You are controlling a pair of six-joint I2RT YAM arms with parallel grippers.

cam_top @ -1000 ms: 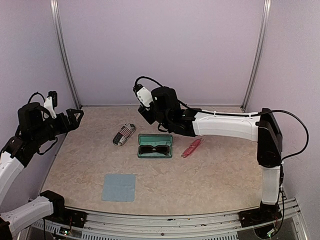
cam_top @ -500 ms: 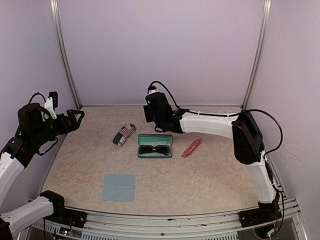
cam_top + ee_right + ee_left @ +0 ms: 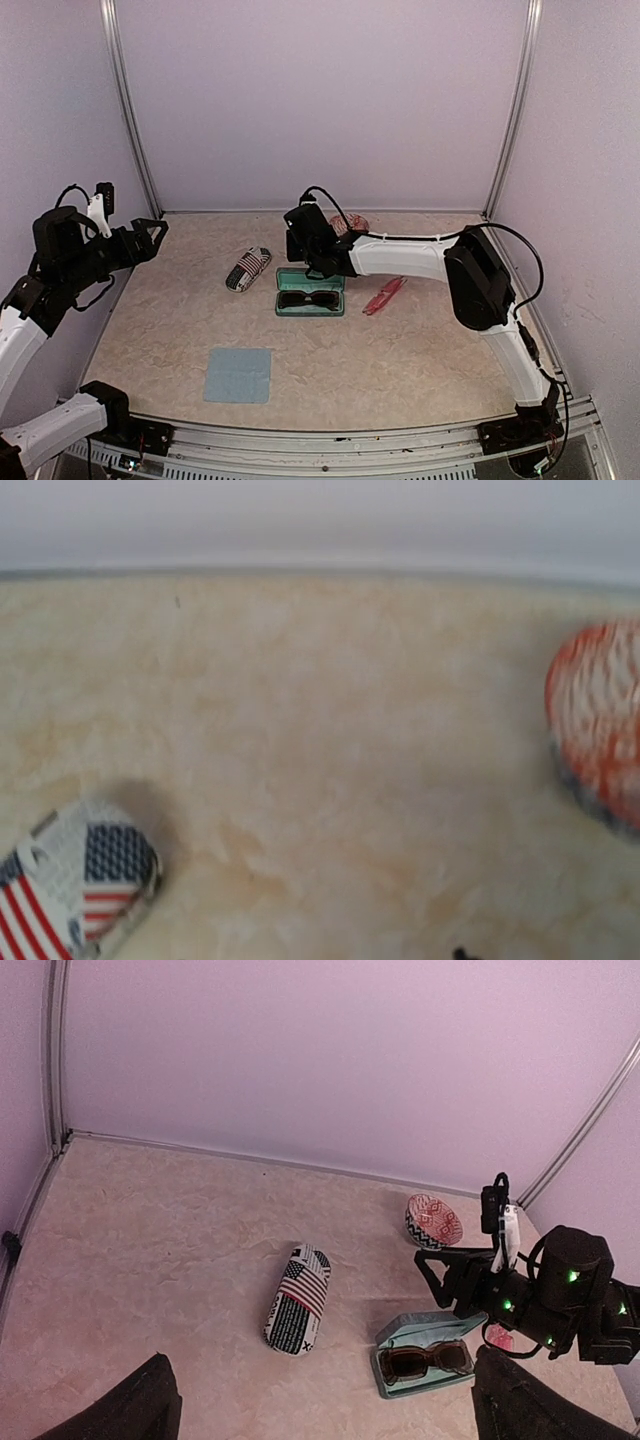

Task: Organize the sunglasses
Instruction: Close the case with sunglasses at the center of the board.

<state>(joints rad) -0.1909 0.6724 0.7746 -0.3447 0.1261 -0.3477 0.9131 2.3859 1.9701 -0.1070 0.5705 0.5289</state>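
Sunglasses number two: one dark pair (image 3: 309, 299) lying in the single open teal case (image 3: 310, 273), and one pink pair (image 3: 385, 295) on the surface just right of it. One flag pouch (image 3: 248, 268), one red-patterned bowl (image 3: 350, 224) and one blue cloth (image 3: 238, 374) also lie there. The right gripper (image 3: 432, 1276), jaws partly apart and empty, hovers just above the case in the frame. The left gripper (image 3: 152, 232), spread wide, hangs at far left.
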